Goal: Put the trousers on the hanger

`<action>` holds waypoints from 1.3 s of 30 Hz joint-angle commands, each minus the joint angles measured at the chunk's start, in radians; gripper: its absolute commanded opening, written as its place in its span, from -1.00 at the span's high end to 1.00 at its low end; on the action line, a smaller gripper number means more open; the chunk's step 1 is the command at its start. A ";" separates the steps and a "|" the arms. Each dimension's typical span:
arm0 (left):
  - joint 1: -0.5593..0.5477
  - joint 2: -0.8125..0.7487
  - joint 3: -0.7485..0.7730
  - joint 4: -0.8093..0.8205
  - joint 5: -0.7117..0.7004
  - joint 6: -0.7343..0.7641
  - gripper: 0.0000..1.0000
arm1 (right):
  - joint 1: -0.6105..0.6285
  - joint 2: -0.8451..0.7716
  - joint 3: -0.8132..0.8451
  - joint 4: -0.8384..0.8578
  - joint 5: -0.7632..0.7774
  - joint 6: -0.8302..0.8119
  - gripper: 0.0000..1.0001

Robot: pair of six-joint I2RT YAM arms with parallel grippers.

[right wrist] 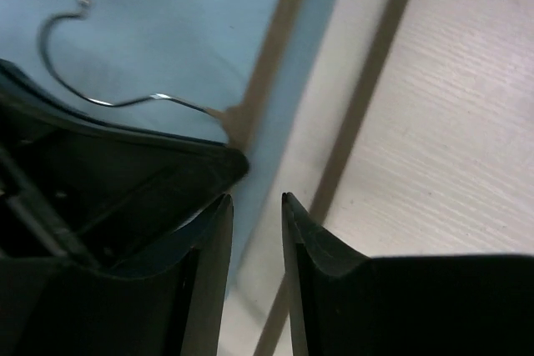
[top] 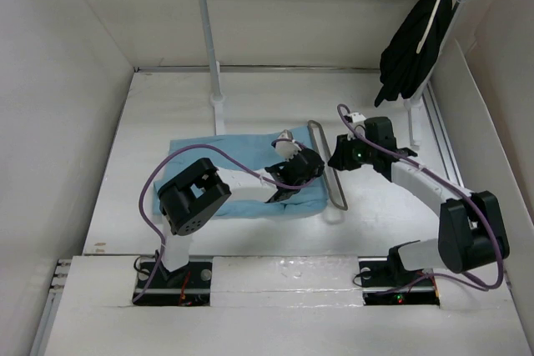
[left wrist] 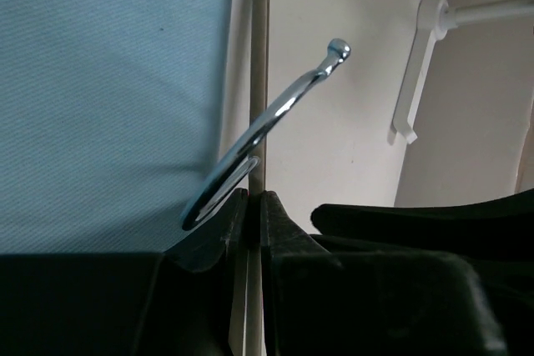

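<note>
1. The trousers [top: 250, 152] lie folded flat on the white table [top: 167, 106], in front of the left arm, and are not threaded through anything.
2. The hanger [top: 339, 193] is held up off the table at the right edge of the cloth. In the right wrist view one of its thin bars runs over the blue edge, and the other crosses bare tabletop.
3. The left gripper [left wrist: 254, 198] reaches across the trousers. Its jaws are pinched together on one slim bar of the hanger, just below where the chrome hook [left wrist: 284, 106] curves away (the bar fills the narrow slot between the pads).
4. The right gripper [right wrist: 254, 202] hovers close on the other side of the hanger, facing the left one. Its jaws stand apart, and nothing can be seen held between them.
5. At the back right, a black garment [top: 413, 47] hangs from a cream hanger [top: 434, 18] on the rail, well apart from both grippers.
</note>
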 commanded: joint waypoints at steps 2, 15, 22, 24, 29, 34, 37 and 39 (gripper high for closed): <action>0.003 -0.036 0.003 -0.002 -0.074 -0.017 1.00 | -0.040 0.026 -0.053 0.137 -0.040 0.028 0.31; 0.021 -0.030 -0.031 -0.011 -0.042 -0.006 1.00 | -0.044 0.150 -0.087 0.274 -0.114 0.060 0.16; 0.030 -0.024 -0.048 -0.006 -0.028 -0.004 1.00 | -0.044 0.213 -0.109 0.352 -0.189 0.108 -0.01; 0.030 -0.022 -0.046 -0.005 -0.025 -0.001 1.00 | -0.044 0.227 -0.106 0.357 -0.192 0.109 0.00; 0.040 -0.016 -0.048 -0.005 -0.011 0.005 1.00 | -0.035 0.268 -0.103 0.392 -0.211 0.140 0.10; 0.040 0.004 -0.049 0.004 0.012 0.008 1.00 | -0.017 0.261 -0.089 0.386 -0.198 0.149 0.45; 0.040 0.010 -0.048 0.000 0.018 0.011 1.00 | -0.006 0.216 -0.081 0.340 -0.145 0.129 0.21; 0.040 0.013 -0.052 0.001 0.022 0.013 1.00 | 0.005 0.196 -0.070 0.308 -0.114 0.111 0.09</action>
